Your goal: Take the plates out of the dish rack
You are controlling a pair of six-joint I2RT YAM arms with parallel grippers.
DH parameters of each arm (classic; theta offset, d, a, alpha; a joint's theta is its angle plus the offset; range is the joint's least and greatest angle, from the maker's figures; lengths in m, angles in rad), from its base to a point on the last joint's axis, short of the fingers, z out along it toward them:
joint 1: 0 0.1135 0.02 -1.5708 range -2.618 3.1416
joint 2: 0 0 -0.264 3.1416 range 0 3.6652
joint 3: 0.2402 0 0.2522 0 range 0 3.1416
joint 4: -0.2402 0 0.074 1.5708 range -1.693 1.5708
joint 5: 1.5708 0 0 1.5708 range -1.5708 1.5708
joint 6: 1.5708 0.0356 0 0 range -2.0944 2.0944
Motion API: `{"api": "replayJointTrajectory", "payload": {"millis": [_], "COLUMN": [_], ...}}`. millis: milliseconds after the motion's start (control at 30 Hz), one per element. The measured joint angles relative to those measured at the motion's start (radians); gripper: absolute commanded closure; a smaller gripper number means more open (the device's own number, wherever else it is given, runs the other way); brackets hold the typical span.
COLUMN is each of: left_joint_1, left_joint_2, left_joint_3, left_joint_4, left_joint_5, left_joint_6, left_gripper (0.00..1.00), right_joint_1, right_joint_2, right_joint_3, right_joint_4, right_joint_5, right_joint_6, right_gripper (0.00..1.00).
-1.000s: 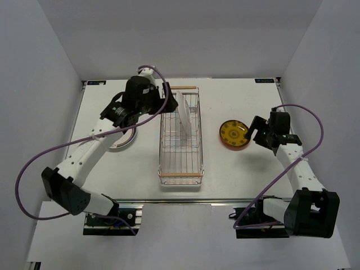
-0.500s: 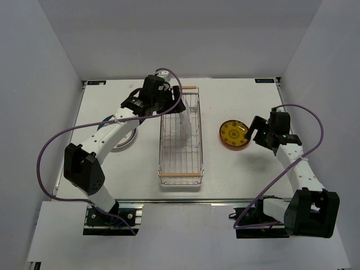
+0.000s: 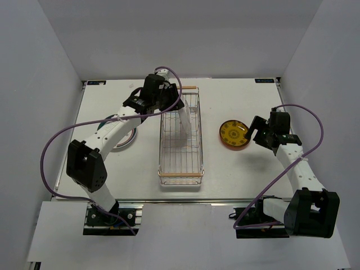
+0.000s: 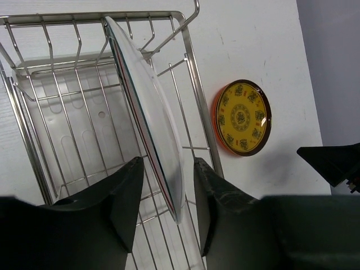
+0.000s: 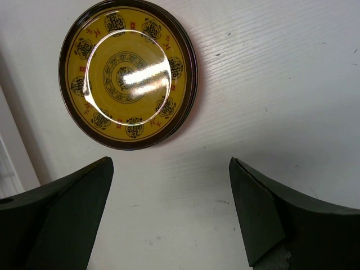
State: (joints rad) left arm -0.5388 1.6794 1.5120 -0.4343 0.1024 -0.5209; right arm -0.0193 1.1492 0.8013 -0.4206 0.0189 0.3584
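Observation:
The dish rack [image 3: 180,163], a long silver wire basket with wooden bar handles, lies mid-table. One large white plate [image 4: 152,112] with a thin dark rim stands on edge in the far half of the dish rack [image 4: 194,73]. My left gripper [image 4: 167,169] straddles this plate's near rim; its jaws are partly closed, with a narrow gap on each side. From above, the left gripper [image 3: 171,101] sits over the rack's far end by the plate [image 3: 184,117]. My right gripper [image 5: 170,163] hangs open and empty over the table, just short of a yellow patterned plate [image 5: 128,73].
The yellow plate [image 3: 233,134] lies flat on the table right of the rack, with the right gripper [image 3: 256,132] beside it. A stack of plates [image 3: 121,140] lies left of the rack, partly under the left arm. The table's far edge runs close behind the rack.
The left arm has swung right and lowered over the rack's far end, and its jaws have narrowed around the white plate. The right arm and the yellow plate have not moved.

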Motion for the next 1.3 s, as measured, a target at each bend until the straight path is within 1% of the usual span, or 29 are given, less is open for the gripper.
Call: {"api": "replayJointTrajectory", "payload": {"millis": [67,100,200,500,633,667,733,833,967,1300], "left_joint_1": [0.001,0.001,0.001,0.002,0.002,0.002,0.002,0.002,0.002,0.002], "left_joint_2": [0.002,0.002,0.002,0.019,0.019,0.019,0.019,0.019,0.019,-0.001], "left_joint_3": [0.000,0.000,0.000,0.000,0.000,0.000,0.000,0.000,0.000,-0.057], "left_joint_4": [0.001,0.003,0.016,0.035,0.047,0.050,0.053,0.056,0.061,0.141], "left_joint_5": [0.000,0.001,0.010,0.029,0.047,0.054,0.063,0.075,0.089,0.101], "left_joint_6": [-0.005,-0.006,-0.012,-0.018,-0.029,-0.033,-0.041,-0.053,-0.065,-0.126], "left_gripper": [0.54,0.59,0.68,0.74,0.80,0.84,0.87,0.89,0.99,1.00], "right_joint_1": [0.000,0.000,0.000,0.000,0.000,0.000,0.000,0.000,0.000,0.000], "right_joint_2": [0.000,0.000,0.000,0.000,0.000,0.000,0.000,0.000,0.000,0.000], "right_joint_3": [0.000,0.000,0.000,0.000,0.000,0.000,0.000,0.000,0.000,0.000], "right_joint_4": [0.000,0.000,0.000,0.000,0.000,0.000,-0.001,-0.001,-0.001,-0.001], "right_joint_5": [0.000,0.000,0.000,0.000,0.000,0.000,0.000,0.000,0.000,0.000], "right_joint_6": [0.000,0.000,0.000,0.000,0.000,0.000,0.000,0.000,0.000,0.000], "right_gripper": [0.11,0.11,0.11,0.11,0.11,0.11,0.11,0.11,0.11,0.11]}}
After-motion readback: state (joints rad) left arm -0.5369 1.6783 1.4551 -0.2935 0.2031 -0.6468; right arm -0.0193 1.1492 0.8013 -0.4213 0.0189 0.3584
